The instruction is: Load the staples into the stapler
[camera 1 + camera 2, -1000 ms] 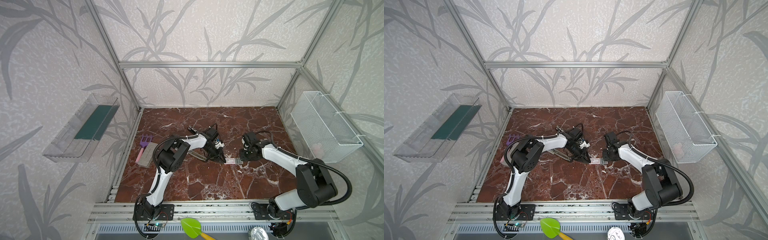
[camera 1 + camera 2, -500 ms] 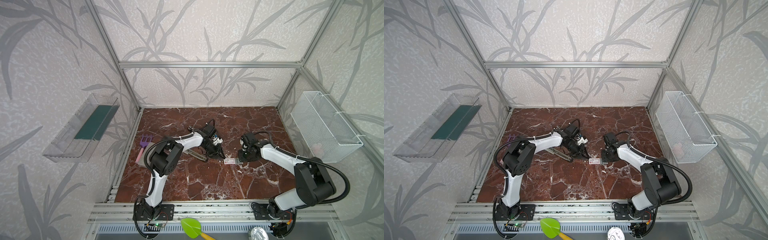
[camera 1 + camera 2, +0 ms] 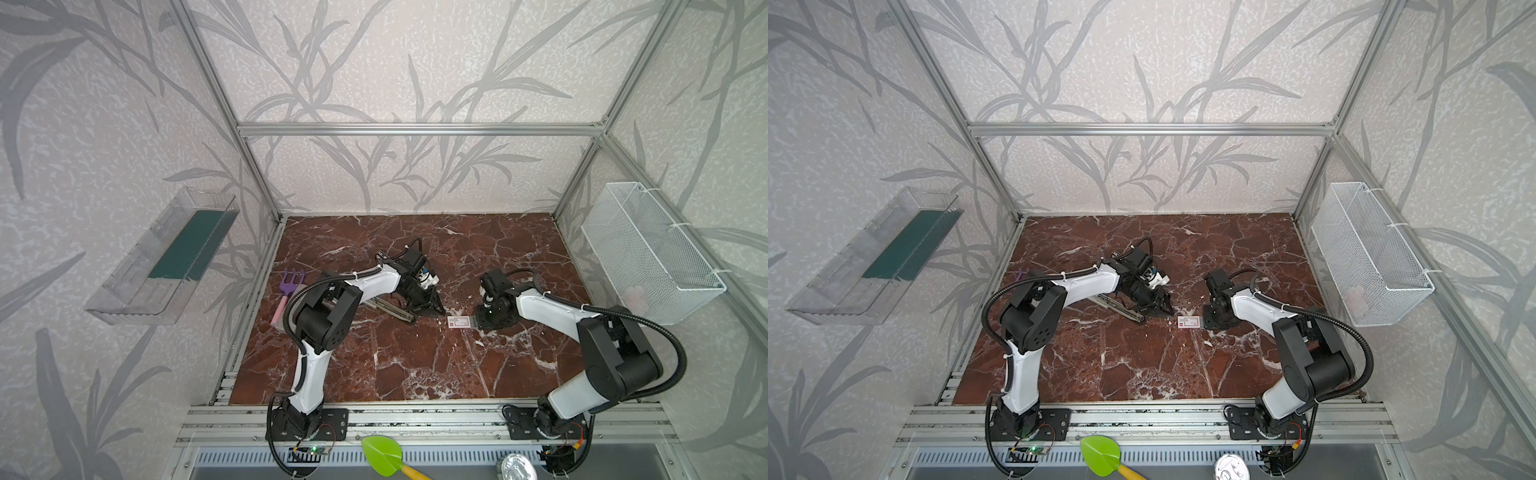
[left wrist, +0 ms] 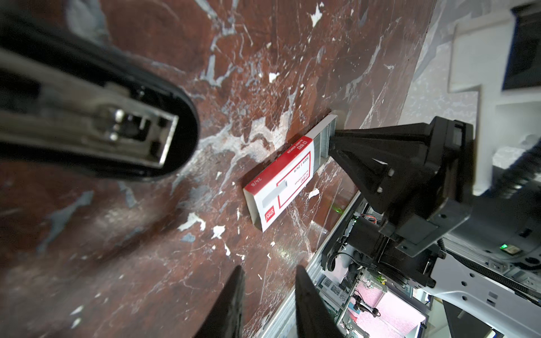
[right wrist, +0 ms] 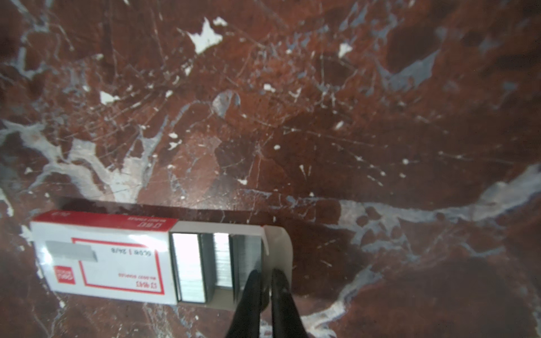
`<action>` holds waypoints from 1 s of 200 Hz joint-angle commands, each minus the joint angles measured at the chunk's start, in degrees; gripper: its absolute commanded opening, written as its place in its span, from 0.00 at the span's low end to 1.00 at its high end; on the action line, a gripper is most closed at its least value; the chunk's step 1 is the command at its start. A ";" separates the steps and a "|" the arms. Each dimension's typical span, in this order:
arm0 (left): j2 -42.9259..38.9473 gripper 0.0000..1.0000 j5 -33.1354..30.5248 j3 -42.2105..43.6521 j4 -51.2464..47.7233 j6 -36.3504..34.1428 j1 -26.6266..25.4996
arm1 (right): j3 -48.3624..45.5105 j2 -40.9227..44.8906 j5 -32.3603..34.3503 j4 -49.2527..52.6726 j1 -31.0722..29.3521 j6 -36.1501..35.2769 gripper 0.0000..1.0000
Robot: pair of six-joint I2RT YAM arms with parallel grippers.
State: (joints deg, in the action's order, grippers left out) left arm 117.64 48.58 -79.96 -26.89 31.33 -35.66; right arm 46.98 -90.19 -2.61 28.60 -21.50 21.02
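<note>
- staples box [image 3: 458, 322] lies flat on the worktop [image 3: 415, 365], mid-field between the two arms; same spot in both top views [image 3: 1188, 321].
- sleeve is white card with red print. grey tray [image 5: 222, 228] is pulled part way out on the right-arm side, with metal staple strips [image 5: 190, 269] exposed in it.
- right gripper [image 5: 265, 273]: fingers almost together, tips down at the pulled-out end of the tray, by the last strips. can't tell if they pinch a strip, pinch the tray wall, or only touch.
- left gripper [image 4: 269, 267]: fingers apart, nothing between them, near the box's closed end but clear of it.
- stapler [image 4: 96, 125] is hinged open, its metal channel end facing the left wrist camera. in a top view it lies under the left wrist [image 3: 390, 309], near the box, not touching it.
- handling, my read: box is light thin card. it will skate on the polished stone and crush if squeezed on its broad faces. hold the sleeve across its narrow sides, or pin it flat from above.
- strips are probably stiff lengthwise but brittle, so they snap if bent or pinched at one end. take one across its two legs, mid-length, with a gentle close.
- metal is slick and the strips sit packed side by side, so getting a fingertip in beside one strip looks like the hard part.
- risk: pulling a strip with the sleeve free drags the whole box. left gripper is well placed to brace it.
</note>
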 commanded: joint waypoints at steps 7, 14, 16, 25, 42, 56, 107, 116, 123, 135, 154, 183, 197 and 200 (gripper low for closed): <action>-3.21 0.31 -0.61 1.10 0.88 0.50 0.33 | -0.80 -1.18 -0.20 -0.20 -0.17 0.43 0.11; -3.27 0.31 -0.67 1.13 1.03 0.59 0.39 | -0.83 -1.19 -0.20 -0.28 -0.21 0.43 0.09; -3.25 0.31 -0.68 1.17 1.05 0.66 0.34 | -0.82 -1.21 -0.24 -0.23 -0.21 0.50 0.08; -3.32 0.31 -0.74 1.32 1.21 0.85 0.41 | -0.84 -1.03 -0.31 -0.26 -0.21 0.43 0.07; -3.55 0.31 -0.76 1.31 1.32 0.92 0.50 | -0.67 -0.83 -0.07 0.02 -0.21 0.39 0.10; -3.88 0.31 -1.12 1.39 1.24 0.97 0.67 | -0.31 -0.40 0.29 0.92 -0.21 0.36 0.19; -8.39 0.32 -5.59 1.77 -2.11 -0.64 6.83 | 2.22 6.61 0.74 4.88 -0.39 -0.24 0.31; -9.26 0.32 -7.54 1.23 -4.22 -1.92 8.40 | 2.82 7.36 0.27 5.28 -0.75 -0.53 0.31; -9.85 0.32 -9.23 0.79 -5.97 -2.97 9.62 | 3.09 7.97 -0.14 5.15 -1.25 -0.67 0.31; -10.59 0.32 -13.40 -0.15 -9.19 -4.34 12.00 | 3.12 9.07 -1.70 3.96 -2.65 -1.04 0.31; -9.63 0.32 -20.71 -2.85 -15.05 -6.01 16.18 | 2.77 10.12 -7.48 -1.10 -6.13 -1.63 0.32; -3.75 0.32 -35.59 -12.60 -24.16 -9.57 19.94 | 4.55 6.12 -15.78 -8.70 -14.44 -3.68 0.33; 0.11 0.32 -40.77 -18.28 -27.41 -10.83 20.49 | 6.60 2.56 -18.96 -11.54 -18.79 -5.11 0.33; 0.98 0.32 -41.77 -19.52 -27.87 -11.11 20.60 | 6.96 1.83 -19.76 -12.32 -19.63 -5.25 0.33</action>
State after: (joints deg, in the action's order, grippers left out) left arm 113.45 20.88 -91.59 -45.45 24.69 -15.46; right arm 50.28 -83.81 -13.50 23.57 -35.48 18.74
